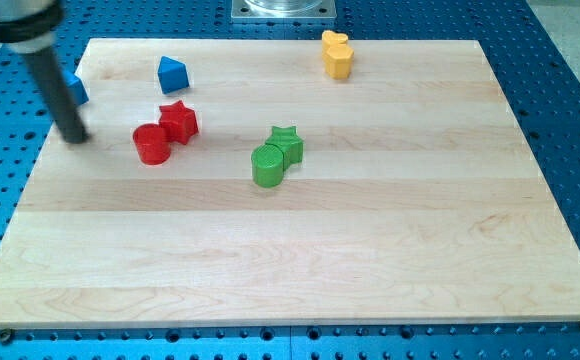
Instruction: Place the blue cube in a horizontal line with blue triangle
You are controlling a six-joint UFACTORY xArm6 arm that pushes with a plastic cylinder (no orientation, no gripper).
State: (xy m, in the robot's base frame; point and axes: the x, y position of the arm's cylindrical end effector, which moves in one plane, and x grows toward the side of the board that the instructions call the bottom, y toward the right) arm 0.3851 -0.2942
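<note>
The blue cube (77, 89) sits at the board's upper left edge, partly hidden behind my rod. The blue triangle (173, 74) stands to its right, near the view's top, slightly higher in the view. My tip (74, 138) rests on the board just below the blue cube, to the left of the red blocks.
A red cylinder (151, 143) and a red star (179, 122) touch each other below the blue triangle. A green cylinder (267, 165) and green star (286, 144) sit mid-board. A yellow block (337, 55) is at the top. The wooden board (300, 260) lies on a blue perforated table.
</note>
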